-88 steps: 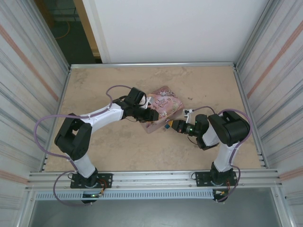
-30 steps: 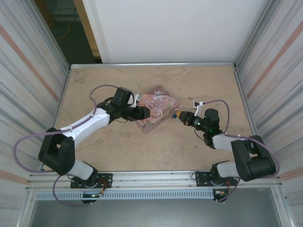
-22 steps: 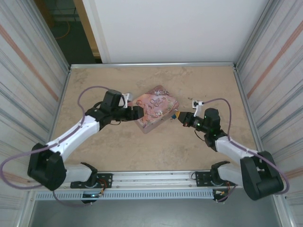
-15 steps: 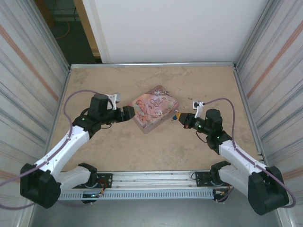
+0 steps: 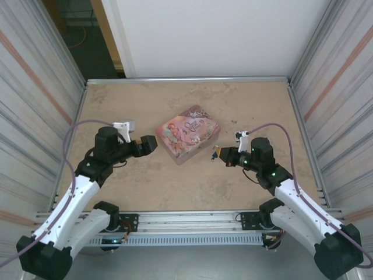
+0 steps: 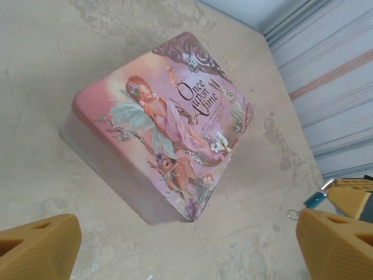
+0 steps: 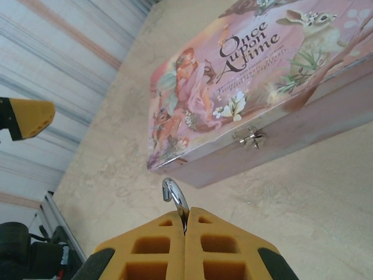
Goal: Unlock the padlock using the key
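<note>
- Top external: my right gripper (image 5: 217, 154) is raised over the table (image 5: 175, 186), just off the near right corner of the pink tin box (image 5: 187, 135). The tiny blue padlock (image 5: 214, 152) is pinched at its tip. My left gripper (image 5: 150, 144) hangs on the tin's other side, near it but not touching.
- Left wrist: my two left fingertips stand wide apart with nothing between them. Past the tin's corner I see the blue lock body poking out of the right fingers, with a small ring (image 6: 291, 214) dangling beside it. I cannot make out a key; it may be on that ring.
- Right wrist: the fingers are pressed together on the lock, and a curved metal piece, which I take for the shackle (image 7: 175, 195), sticks out between them. The tin's latch (image 7: 250, 139) is apart from it.
- My judgement: hold the lock steady, keyhole toward the left arm. Locate the key first, grip it firmly, and feed it in slowly and straight.
</note>
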Robot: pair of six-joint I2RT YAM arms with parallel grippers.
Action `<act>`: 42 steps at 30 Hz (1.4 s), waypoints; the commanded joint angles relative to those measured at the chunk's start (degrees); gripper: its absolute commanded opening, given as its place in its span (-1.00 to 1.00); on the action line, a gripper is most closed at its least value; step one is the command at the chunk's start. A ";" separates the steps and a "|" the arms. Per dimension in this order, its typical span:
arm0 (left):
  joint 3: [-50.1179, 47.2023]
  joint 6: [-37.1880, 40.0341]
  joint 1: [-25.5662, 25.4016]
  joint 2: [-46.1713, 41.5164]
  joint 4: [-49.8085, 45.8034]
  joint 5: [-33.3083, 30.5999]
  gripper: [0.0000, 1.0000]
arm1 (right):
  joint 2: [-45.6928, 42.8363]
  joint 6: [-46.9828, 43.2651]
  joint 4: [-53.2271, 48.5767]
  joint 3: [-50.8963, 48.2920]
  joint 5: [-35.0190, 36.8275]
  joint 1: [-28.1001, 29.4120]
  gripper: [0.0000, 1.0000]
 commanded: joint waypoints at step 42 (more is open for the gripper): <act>-6.68 -1.63 8.86 -12.48 -2.39 -6.58 0.97 | 10.33 0.71 -37.99 10.34 2.74 8.70 -1.00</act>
